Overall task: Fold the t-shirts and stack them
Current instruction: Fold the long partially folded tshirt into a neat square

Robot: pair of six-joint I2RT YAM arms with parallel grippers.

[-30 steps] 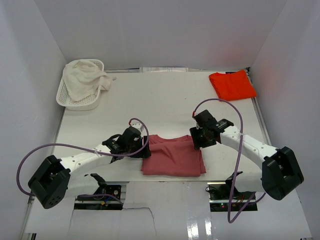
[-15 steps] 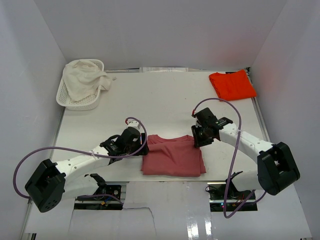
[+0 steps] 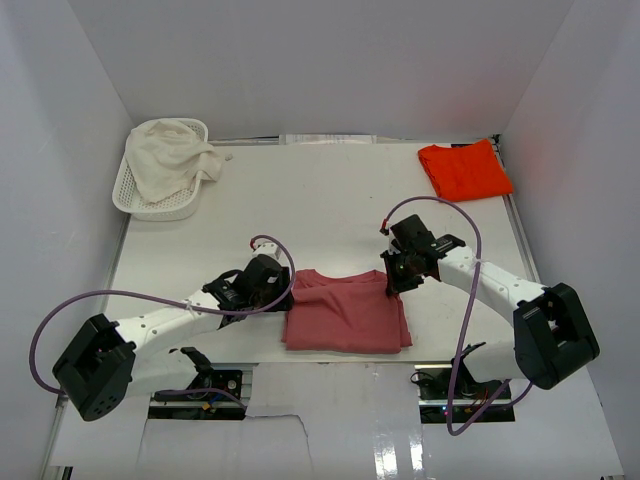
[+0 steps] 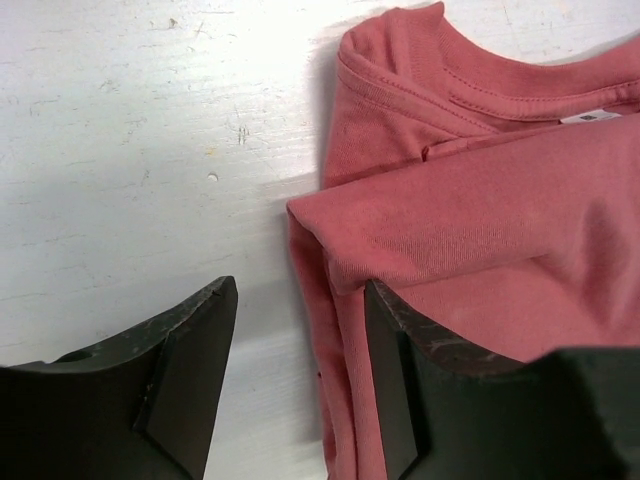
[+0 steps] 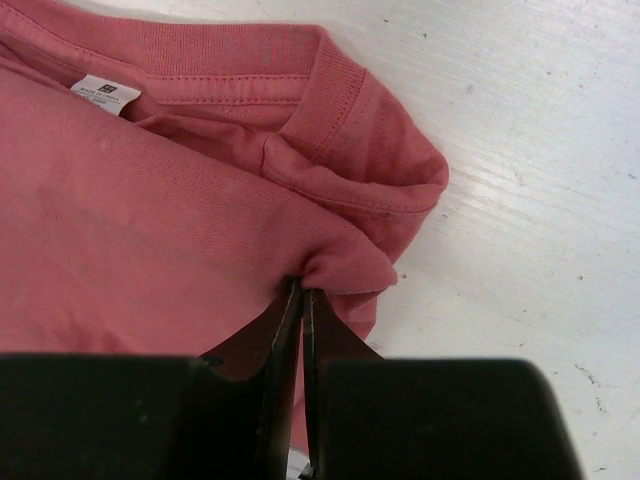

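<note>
Now, your orange-red t-shirt [image 3: 465, 170] lies in the far right corner of the table [image 3: 330, 200], and a white lattice basket [image 3: 125, 200] holding a white cloth [image 3: 165, 160] sits far left, both well apart from the arms. The folded rose-red t-shirt [image 3: 345, 315] lies at the near edge between them, long axis left to right, collar toward the far side. Your right gripper [image 5: 300, 310] pinches its far right corner, jaws pressed together; the left gripper [image 4: 298, 288] has its jaws spread astride the left edge.

Dusty rose t-shirt [image 3: 345, 315], orange-red t-shirt [image 3: 465, 170], white lattice basket [image 3: 160, 209], off-white cloth [image 3: 165, 158], white table [image 3: 320, 195]
</note>
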